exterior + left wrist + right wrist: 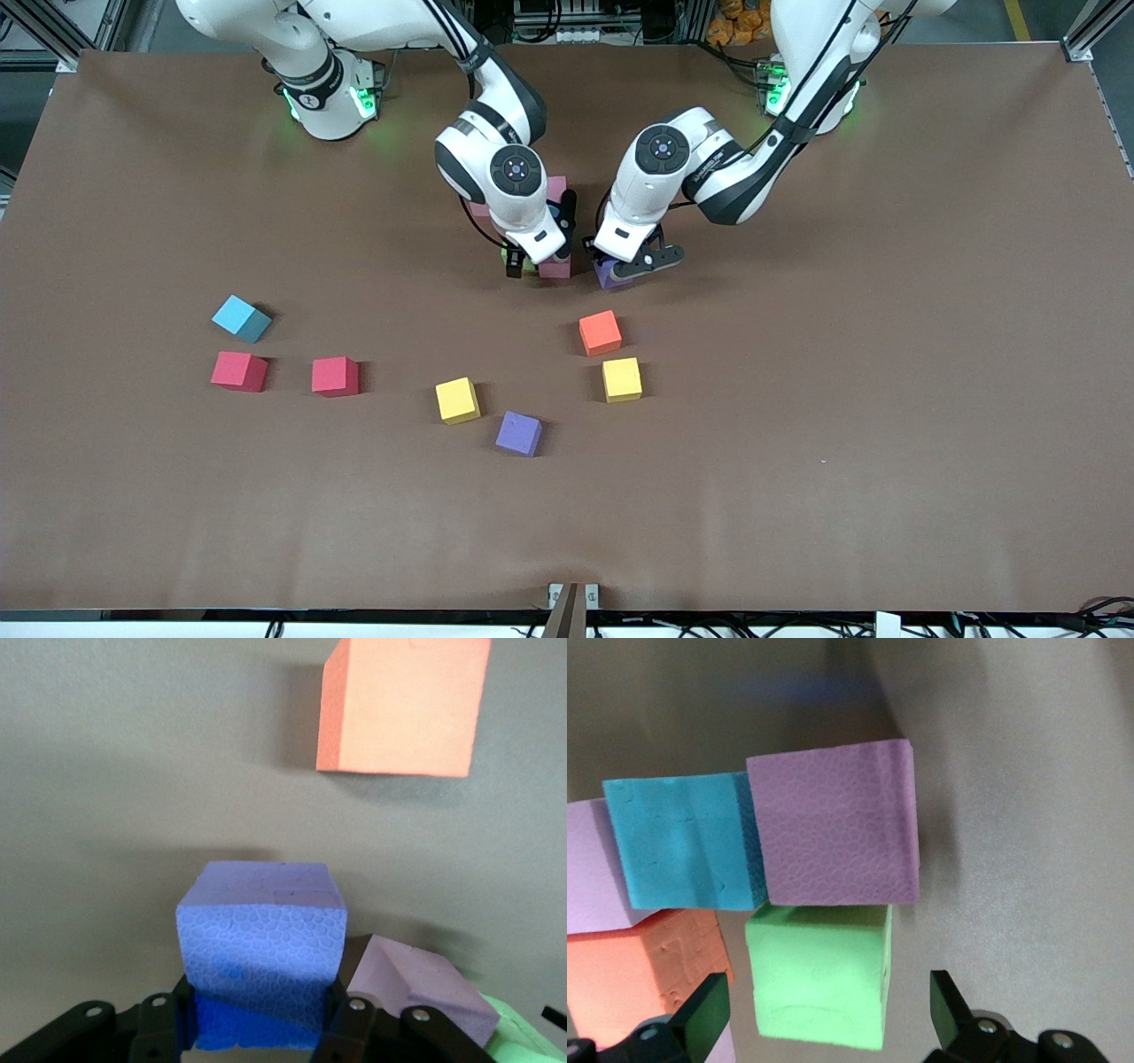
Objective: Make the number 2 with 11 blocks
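partial number 2 (788, 904) sits mid-table near the arm bases, mostly hidden under the two wrists in the front view; right wrist view shows its cubes packed together: a pink block (837, 828) touching a teal block (687, 842), a green block (819, 974) against the pink one, an orange-red block (642, 970) and a pale lilac one at the edge. left gripper (620, 268) is low at the cluster's left-arm end, fingers (350, 1023) clamped on a purple block (261, 952), which sits just beside the pink and green cubes. right gripper (524, 262) hangs over the green block, fingers (700, 1014) spread wide either side of it, not touching. loose cubes lie nearer the front camera: orange block (600, 332), yellow block (622, 379) just nearer than it, a second yellow block (458, 400), a second purple block (518, 433), two red blocks (335, 376) (239, 370) and a blue block (241, 318) toward the right arm's end. brown matte table (886, 354), metal framing at the corners.
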Motion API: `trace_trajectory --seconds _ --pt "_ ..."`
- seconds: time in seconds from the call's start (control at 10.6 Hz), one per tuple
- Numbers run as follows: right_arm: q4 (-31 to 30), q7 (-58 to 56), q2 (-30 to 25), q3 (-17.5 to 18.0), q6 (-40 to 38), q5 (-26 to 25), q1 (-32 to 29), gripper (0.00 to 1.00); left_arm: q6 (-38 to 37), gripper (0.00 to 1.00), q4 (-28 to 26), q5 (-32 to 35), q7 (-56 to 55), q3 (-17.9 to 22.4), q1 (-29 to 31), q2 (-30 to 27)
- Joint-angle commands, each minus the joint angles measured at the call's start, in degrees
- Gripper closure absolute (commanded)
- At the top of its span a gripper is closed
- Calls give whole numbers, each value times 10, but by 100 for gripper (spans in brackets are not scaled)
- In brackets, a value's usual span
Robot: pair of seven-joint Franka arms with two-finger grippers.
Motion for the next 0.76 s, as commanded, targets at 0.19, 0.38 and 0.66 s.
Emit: trace_trajectory --seconds 0.19,0.38,0.66 --pt "-4 18 -44 -2 -47 31 -24 0 -103 100 72 -10 -3 -3 3 -11" --pt "3 37 -58 -35 -50 31 -44 0 -129 100 95 -10 -3 -3 3 -11" --pt "46 79 -63 -88 -101 32 -111 0 -146 100 136 -32 -5 -3 -1 -5"
